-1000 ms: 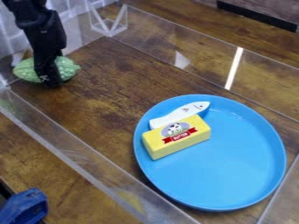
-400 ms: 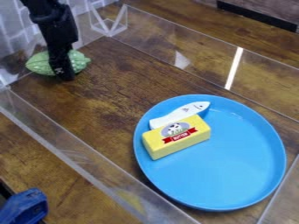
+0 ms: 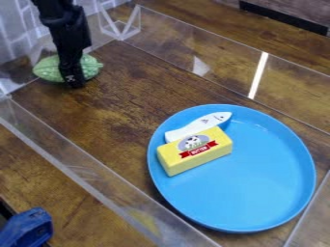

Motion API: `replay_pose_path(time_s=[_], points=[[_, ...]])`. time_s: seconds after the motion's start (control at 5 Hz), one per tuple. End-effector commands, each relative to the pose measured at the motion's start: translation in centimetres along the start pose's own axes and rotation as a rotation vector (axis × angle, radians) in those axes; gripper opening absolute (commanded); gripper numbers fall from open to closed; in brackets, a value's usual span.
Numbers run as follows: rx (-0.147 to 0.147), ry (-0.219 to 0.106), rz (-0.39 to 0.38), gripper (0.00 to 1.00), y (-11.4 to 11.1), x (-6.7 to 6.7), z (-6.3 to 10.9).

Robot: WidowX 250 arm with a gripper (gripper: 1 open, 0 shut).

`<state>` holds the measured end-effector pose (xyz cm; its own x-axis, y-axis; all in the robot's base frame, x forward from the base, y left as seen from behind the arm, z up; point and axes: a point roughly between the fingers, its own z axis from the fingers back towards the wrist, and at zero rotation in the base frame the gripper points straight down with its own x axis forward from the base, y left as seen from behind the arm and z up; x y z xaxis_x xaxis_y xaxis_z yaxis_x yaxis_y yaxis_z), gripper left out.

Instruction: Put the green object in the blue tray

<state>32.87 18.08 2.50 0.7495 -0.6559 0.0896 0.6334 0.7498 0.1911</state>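
— Where is the gripper, and how do its jaws stand?

— At the top left, pointing almost straight down over the green object. The black fingers come down onto that object and their tips sit against it. The jaws look apart, wide, straddling it, but I cannot tell from this view whether they are pressing on it.

— And the green object itself?

— It lies on the wooden table near the far left corner, flat and low, partly covered by the gripper. It is well apart from the blue tray.

— What is in the tray?

— A yellow block with a printed label lies on the tray's left part, and a white object rests just behind it, touching it. Clear plastic walls fence the table. A blue thing shows at the bottom left corner.
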Motion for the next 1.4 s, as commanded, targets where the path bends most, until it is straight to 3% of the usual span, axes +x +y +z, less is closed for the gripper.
replay_pose_path(time_s=[0.0,0.2,0.6,1.0,1.2], points=[[0.009,0.036,-0.016,0.00,-0.2,1.1,4.0],[0.015,0.049,-0.041,0.00,-0.7,1.3,5.4],[0.042,0.111,-0.052,0.00,-2.1,4.8,9.3],[0.064,0.114,-0.120,0.00,-2.3,8.0,11.2],[0.078,0.098,-0.168,0.00,-3.3,8.5,12.9]])
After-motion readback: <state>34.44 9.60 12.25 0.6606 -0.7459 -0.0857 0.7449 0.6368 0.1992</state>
